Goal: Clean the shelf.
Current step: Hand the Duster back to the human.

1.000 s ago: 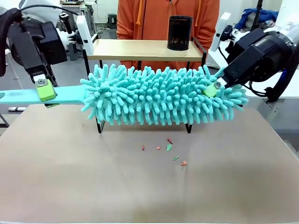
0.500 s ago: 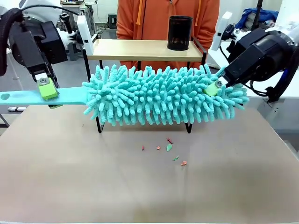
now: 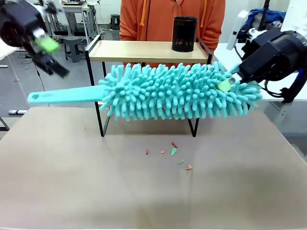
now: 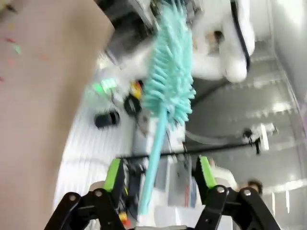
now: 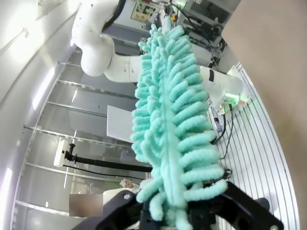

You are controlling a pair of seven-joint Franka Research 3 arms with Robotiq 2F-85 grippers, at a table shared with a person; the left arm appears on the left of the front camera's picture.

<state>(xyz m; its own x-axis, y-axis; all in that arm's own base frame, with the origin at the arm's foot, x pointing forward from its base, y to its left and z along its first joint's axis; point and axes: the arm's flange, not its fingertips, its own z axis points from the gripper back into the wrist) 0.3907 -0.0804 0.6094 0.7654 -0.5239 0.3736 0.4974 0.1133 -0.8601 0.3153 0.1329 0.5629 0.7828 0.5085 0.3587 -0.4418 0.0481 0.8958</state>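
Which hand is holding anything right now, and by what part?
The right hand grips the fluffy turquoise microfibre duster at the far tip of its head. The left hand is open, off the flat handle, holding nothing.

We see a shaggy teal duster [image 3: 177, 92] stretched across the front of the shelf [image 3: 144, 50], blocking the opening between its two boards. Its flat handle [image 3: 64, 96] sticks out to the left over the table [image 3: 72, 182]. The right gripper [image 3: 229, 82] is buried in the duster's right end. A black mesh cup [image 3: 184, 33] occupies the right of the top board; its left part is bare. The left gripper [image 3: 48, 52] hangs apart, above the handle, jaws spread. Small scraps [image 3: 173, 151] lie on the otherwise open tabletop in front.
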